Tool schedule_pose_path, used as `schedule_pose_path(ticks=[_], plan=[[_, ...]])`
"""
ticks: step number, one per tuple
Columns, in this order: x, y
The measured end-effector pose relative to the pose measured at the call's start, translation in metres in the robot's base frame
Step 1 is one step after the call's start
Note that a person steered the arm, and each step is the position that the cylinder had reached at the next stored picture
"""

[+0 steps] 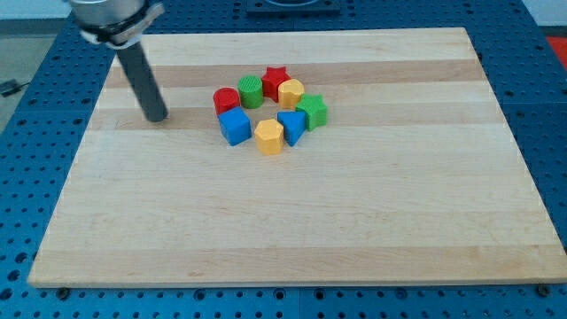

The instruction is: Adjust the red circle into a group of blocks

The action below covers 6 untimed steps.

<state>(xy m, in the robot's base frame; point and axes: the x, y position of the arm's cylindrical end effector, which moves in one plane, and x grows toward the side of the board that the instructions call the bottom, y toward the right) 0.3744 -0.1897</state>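
The red circle [226,100] sits on the wooden board [292,213] at the left end of a ring of blocks. Touching or close around it are a green circle [251,91], a red star [275,79], a yellow block [291,92], a green star [312,112], a blue block with a pointed end [291,127], a yellow hexagon [269,136] and a blue cube [235,127]. My tip [157,117] rests on the board to the left of the red circle, clear of all blocks.
The board lies on a blue perforated table [27,177]. The arm's grey wrist [111,18] hangs over the board's top left corner.
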Motion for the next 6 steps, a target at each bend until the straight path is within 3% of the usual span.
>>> schedule_pose_path(ticks=[1, 6], plan=[[-0.012, 0.046], [-0.014, 0.061]])
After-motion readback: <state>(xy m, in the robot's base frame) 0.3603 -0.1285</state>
